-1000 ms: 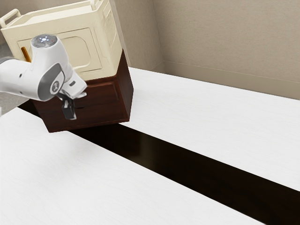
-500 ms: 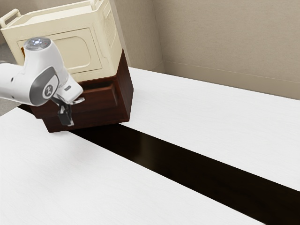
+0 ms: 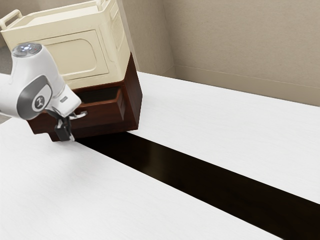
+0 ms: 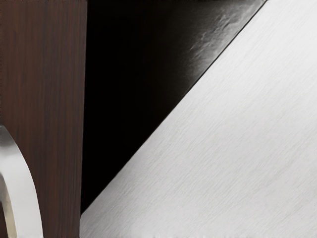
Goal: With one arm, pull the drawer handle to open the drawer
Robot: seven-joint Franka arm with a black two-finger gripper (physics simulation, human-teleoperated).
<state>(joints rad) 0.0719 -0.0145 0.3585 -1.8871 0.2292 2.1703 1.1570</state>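
Note:
In the exterior view the dark red-brown drawer stands partly out of its cabinet, and a dark opening shows behind its front. My gripper points down in front of the drawer's face, toward the exterior view's left end of it; how its tips stand to the handle is hidden. Large at the wrist view's lower left, the curved silver handle lies against the brown drawer front.
A cream storage box rests on top of the cabinet. The white table stretches toward the exterior view's right, crossed by a glossy black strip. A beige wall rises behind.
The drawer has come out of the cabinet, widening the opening behind its front. My hand has moved along with it, away from the cabinet and toward the exterior view's lower left.

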